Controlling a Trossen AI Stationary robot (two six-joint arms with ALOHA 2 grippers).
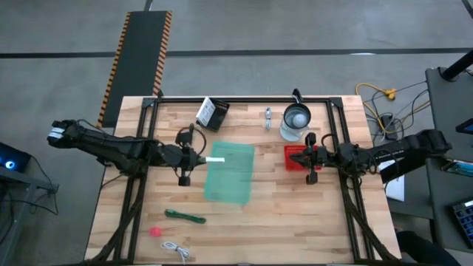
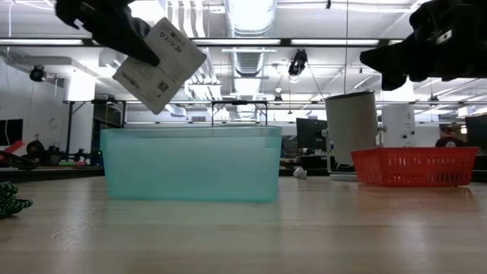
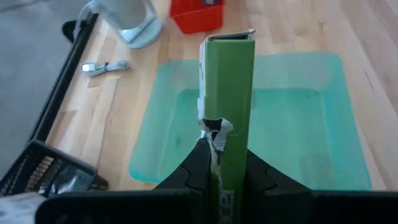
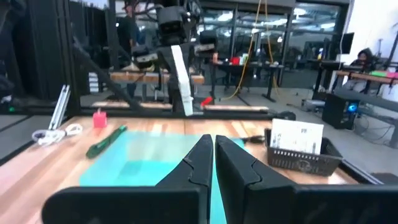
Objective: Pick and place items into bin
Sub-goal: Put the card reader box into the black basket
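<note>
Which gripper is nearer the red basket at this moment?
Right. The right gripper, shut and empty, hangs over the red basket. The left gripper, shut on a flat packet, is across the table at the green bin's edge.

White packet (image 1: 215, 159) hangs tilted above teal bin (image 1: 229, 191).

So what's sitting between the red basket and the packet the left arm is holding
From above, only the green bin: the packet hangs over its left rim, and bare wood runs from its right side to the red basket.
</note>
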